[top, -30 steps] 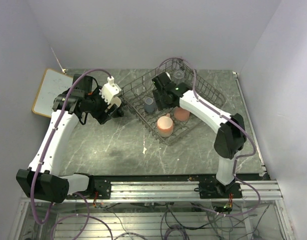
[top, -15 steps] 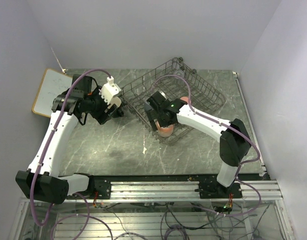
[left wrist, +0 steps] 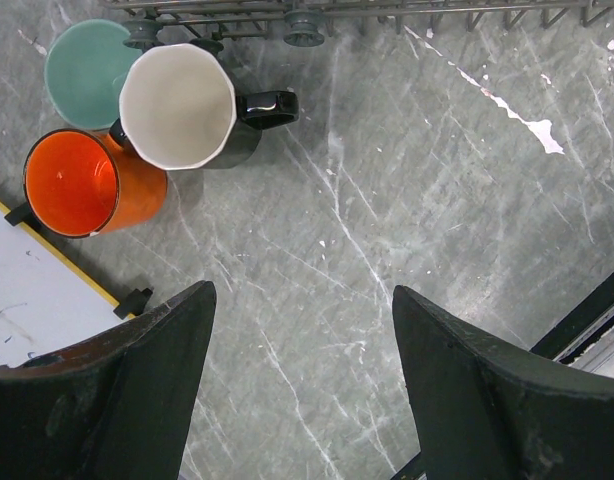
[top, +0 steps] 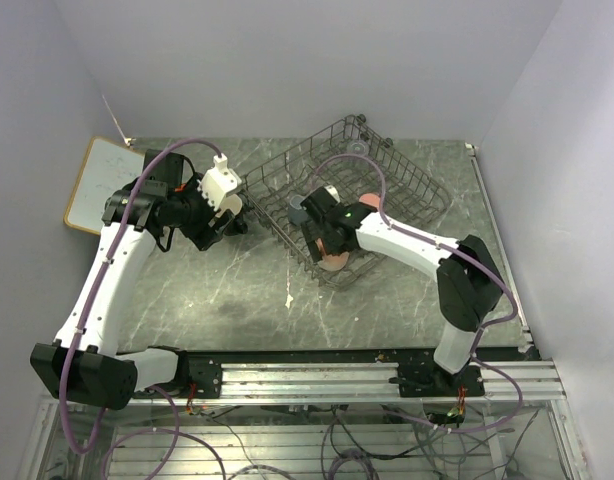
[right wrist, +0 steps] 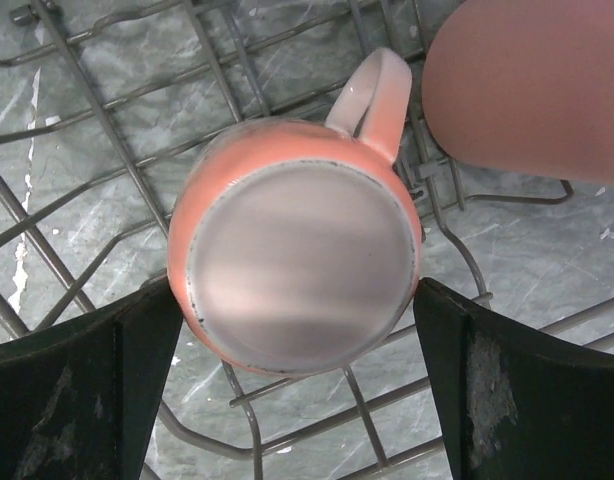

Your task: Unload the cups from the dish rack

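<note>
room: pale walls close round a grey-green marbled worktop [top: 237, 290].
dish rack [top: 412, 185]: pale pink mug [right wrist: 297, 270] upside down on the wires, handle toward the tall pink tumbler [right wrist: 537, 80].
right gripper [top: 325, 238]: jaws spread either side of the mug.
next: lower centred, pinch the body clear of the handle, lift straight off the tines.
left gripper [left wrist: 302, 330]: jaws apart, empty, near the orange mug [left wrist: 87, 185], the black mug [left wrist: 182, 105] and the mint mug [left wrist: 87, 65].

Overhead plus close, downward wrists; dish rack [top: 412, 185] common
</note>
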`<state>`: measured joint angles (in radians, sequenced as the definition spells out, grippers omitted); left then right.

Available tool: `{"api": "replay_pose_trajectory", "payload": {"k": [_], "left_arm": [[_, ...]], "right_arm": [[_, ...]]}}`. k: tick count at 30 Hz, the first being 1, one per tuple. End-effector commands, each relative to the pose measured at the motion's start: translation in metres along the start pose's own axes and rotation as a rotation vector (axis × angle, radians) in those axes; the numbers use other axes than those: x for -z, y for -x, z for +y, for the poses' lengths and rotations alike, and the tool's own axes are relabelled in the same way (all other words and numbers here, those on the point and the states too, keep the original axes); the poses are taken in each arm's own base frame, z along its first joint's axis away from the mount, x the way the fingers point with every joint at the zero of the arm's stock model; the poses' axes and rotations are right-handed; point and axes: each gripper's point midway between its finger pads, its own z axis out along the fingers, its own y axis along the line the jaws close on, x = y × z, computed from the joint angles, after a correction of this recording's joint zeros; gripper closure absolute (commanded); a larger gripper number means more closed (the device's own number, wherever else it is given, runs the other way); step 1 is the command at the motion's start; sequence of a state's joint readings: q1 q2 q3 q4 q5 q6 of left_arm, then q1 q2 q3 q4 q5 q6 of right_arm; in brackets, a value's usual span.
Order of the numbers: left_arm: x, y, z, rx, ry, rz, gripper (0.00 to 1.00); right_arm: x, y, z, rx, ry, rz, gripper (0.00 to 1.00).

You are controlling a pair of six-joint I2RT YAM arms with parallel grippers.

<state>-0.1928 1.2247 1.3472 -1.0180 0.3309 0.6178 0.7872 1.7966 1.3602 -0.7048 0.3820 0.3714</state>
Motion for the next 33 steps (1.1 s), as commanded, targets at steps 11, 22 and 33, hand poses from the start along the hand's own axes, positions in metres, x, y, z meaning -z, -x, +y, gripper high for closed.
{"api": "replay_pose_trajectory", "payload": {"k": [11,22,33], "left_arm": [[0.001,0.008,-0.001,-0.012,-0.01,-0.025,0.18],[-0.003,0.011,-0.001,0.0,-0.03,-0.028,0.18],[0.001,0.014,0.0,0.002,-0.024,-0.032,0.18]], "right_arm": [[-0.006,0.018,-0.052,-0.011,-0.079,-0.044,0.12],[0.034,0.014,-0.033,0.02,0.051,-0.114,0.22],[0.033,0.054,-0.034,-0.02,0.091,-0.114,0.08]]}}
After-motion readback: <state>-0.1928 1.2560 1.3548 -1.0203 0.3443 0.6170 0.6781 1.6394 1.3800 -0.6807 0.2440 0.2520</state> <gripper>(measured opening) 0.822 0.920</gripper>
